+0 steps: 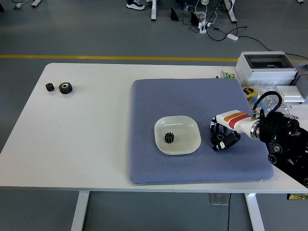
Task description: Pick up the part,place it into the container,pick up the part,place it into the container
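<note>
A: Room left of the fingers?
B: A bare strip of blue mat lies between them and the white dish, nothing standing in it.
A: Obstacles?
B: Behind and right of the fingers, the grey box and clutter crowd the desk edge.

My right robot hand covers most of the gear on the blue mat, so I cannot tell whether my fingers truly grip it. My arm runs off the picture's right edge. The two gears far left on the desk are small but still show their teeth.
</note>
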`<state>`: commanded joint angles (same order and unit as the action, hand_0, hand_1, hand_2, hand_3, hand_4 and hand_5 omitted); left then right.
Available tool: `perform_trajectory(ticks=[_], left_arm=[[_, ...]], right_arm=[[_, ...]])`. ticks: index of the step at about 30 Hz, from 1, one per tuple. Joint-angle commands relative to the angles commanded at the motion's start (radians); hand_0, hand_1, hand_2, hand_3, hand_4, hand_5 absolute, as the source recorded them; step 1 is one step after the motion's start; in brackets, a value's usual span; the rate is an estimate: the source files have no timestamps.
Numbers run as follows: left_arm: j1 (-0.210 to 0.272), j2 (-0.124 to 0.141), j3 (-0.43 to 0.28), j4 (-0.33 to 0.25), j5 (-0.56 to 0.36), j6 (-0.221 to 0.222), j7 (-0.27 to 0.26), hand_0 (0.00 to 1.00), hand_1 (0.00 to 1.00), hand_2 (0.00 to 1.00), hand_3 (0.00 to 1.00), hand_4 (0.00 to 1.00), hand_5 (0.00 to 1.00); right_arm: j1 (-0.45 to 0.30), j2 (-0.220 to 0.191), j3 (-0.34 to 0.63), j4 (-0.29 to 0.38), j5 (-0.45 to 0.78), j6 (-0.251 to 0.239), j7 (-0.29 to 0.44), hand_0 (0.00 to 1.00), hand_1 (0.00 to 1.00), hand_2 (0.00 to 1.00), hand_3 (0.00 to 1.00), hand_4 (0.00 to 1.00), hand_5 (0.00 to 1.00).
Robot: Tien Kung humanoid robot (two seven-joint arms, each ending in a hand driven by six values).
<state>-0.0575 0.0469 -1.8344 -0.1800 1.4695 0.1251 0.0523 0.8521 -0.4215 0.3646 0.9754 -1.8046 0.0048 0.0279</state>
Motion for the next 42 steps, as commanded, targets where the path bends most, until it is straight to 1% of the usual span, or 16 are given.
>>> perform_trajectory(ticks=[3, 4, 9, 10, 13, 18, 21, 22, 33, 34, 42], left_arm=[[0.000, -0.001, 0.000, 0.000, 0.000, 0.000, 0.000, 0.706, 0.682, 0.714, 0.586, 0.709, 0.649], [0.000, -0.001, 0.000, 0.000, 0.000, 0.000, 0.000, 0.706, 0.681, 0.714, 0.586, 0.710, 0.651], [0.001, 0.000, 0.000, 0.000, 0.000, 0.000, 0.000, 0.706, 0.681, 0.714, 0.586, 0.710, 0.651], [0.001, 0.000, 0.000, 0.000, 0.000, 0.000, 0.000, 0.706, 0.681, 0.715, 0.586, 0.710, 0.651], [0.000, 0.000, 0.001, 0.000, -0.001, 0.000, -0.001, 0.706, 0.681, 0.715, 0.586, 0.710, 0.651], [0.001, 0.000, 0.000, 0.000, 0.001, 0.000, 0.000, 0.706, 0.680, 0.716, 0.586, 0.710, 0.651], [0.001, 0.000, -0.001, 0.000, 0.002, 0.000, 0.000, 0.706, 0.680, 0.716, 0.586, 0.710, 0.651], [0.001, 0.001, -0.001, 0.000, 0.001, 0.000, 0.000, 0.706, 0.681, 0.715, 0.586, 0.709, 0.649], [0.001, 0.001, -0.001, 0.000, 0.002, 0.000, -0.001, 0.706, 0.681, 0.715, 0.586, 0.709, 0.648], [0.002, 0.002, -0.002, 0.000, 0.003, 0.000, -0.001, 0.706, 0.681, 0.715, 0.586, 0.709, 0.648], [-0.001, 0.003, 0.002, 0.000, 0.000, 0.000, -0.002, 0.707, 0.681, 0.715, 0.586, 0.709, 0.648]], right_arm=[[-0.002, -0.001, -0.003, -0.003, -0.001, -0.017, 0.012, 0.188, 0.405, 0.497, 0.502, 0.833, 0.283], [-0.003, -0.001, -0.004, -0.004, 0.000, -0.021, 0.018, 0.200, 0.399, 0.475, 0.488, 0.776, 0.249], [-0.005, -0.001, -0.008, -0.008, 0.001, -0.028, 0.028, 0.200, 0.399, 0.475, 0.488, 0.776, 0.249], [-0.006, 0.000, -0.008, -0.011, 0.002, -0.027, 0.027, 0.198, 0.389, 0.457, 0.489, 0.761, 0.241], [-0.007, -0.001, -0.010, -0.018, 0.003, -0.024, 0.025, 0.198, 0.389, 0.457, 0.489, 0.761, 0.241], [-0.008, -0.007, -0.005, -0.013, 0.007, -0.027, 0.030, 0.193, 0.382, 0.450, 0.490, 0.745, 0.224], [-0.008, -0.010, 0.001, -0.005, 0.007, -0.033, 0.034, 0.193, 0.382, 0.450, 0.490, 0.745, 0.224], [-0.007, -0.011, 0.003, -0.003, 0.007, -0.034, 0.035, 0.171, 0.373, 0.444, 0.488, 0.751, 0.234], [-0.007, -0.031, 0.051, 0.038, -0.004, -0.043, 0.039, 0.166, 0.366, 0.440, 0.485, 0.762, 0.237], [-0.006, -0.034, 0.057, 0.042, -0.006, -0.043, 0.038, 0.170, 0.366, 0.440, 0.486, 0.743, 0.208], [0.002, -0.042, 0.089, 0.071, -0.018, -0.040, 0.034, 0.173, 0.365, 0.441, 0.490, 0.747, 0.198]])
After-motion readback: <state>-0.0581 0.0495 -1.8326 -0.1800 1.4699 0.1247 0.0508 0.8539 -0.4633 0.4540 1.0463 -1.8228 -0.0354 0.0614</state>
